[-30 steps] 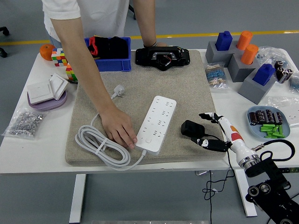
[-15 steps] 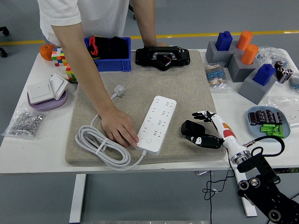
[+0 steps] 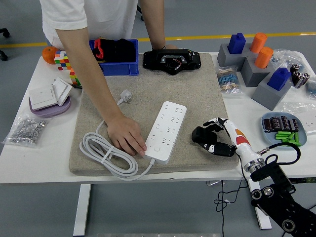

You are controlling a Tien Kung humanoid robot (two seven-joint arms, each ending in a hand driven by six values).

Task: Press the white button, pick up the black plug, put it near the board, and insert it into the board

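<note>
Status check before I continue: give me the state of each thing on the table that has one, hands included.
power strip: flat on the mat, sockets empty
black plug: on the mat, not inserted
right hand: fingers curled around the black plug
person's hand: resting on the mat, touching the strip's near corner
white cable: coiled
blue bin: filled

The white rectangular table (image 3: 29, 153) carries a big beige felt mat (image 3: 197, 103) in the middle. At the left lie a bag of small metal parts (image 3: 24, 129), a purple round plate (image 3: 49, 107) and an orange ball (image 3: 48, 54). A light blue tray (image 3: 266, 134) lies at the right.
</note>
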